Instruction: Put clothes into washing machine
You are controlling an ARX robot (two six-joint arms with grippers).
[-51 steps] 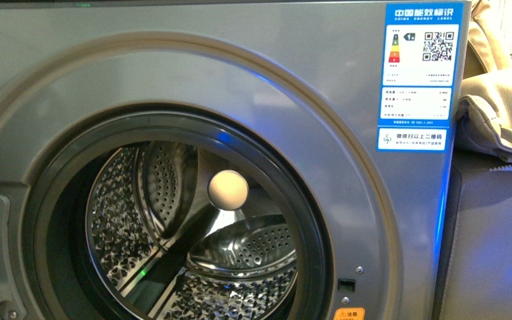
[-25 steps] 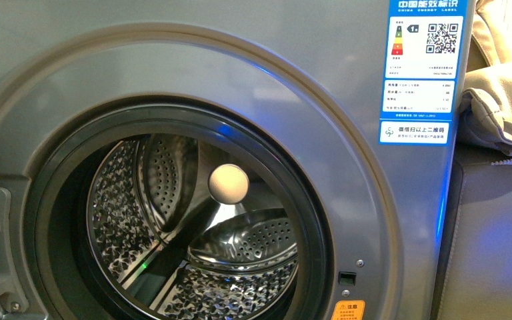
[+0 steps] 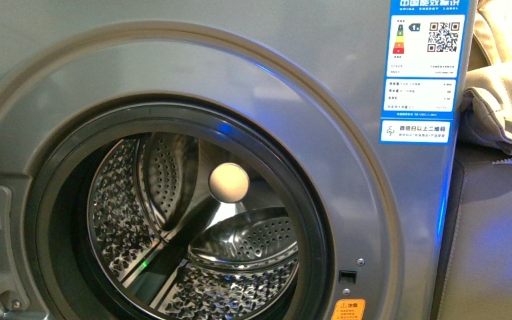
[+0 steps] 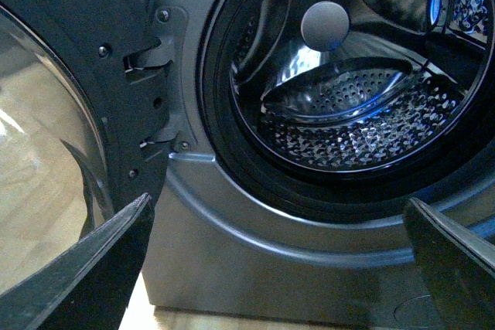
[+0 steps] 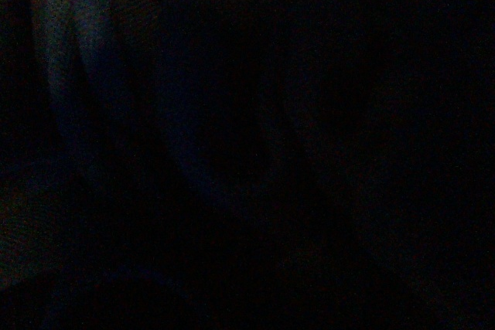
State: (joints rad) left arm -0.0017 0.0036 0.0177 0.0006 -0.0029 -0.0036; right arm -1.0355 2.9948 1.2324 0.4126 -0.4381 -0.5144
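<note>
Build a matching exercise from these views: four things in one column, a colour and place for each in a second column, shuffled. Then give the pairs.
Column one
1. energy label
2. warning sticker
3. round cap
4. padded fabric

Column two
A. cream-beige, right of the washing machine
B. orange, low on the washing machine's front
C. blue and white, high on the washing machine's front
D. pale, deep inside the washing machine

Pairs: 1-C, 2-B, 3-D, 4-A

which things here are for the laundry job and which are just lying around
For the job: washing machine, its steel drum, door swung open, left gripper open and empty. No clothes visible; right wrist view is dark.
Lying about: cream-beige padded fabric, dark grey unit below it.
</note>
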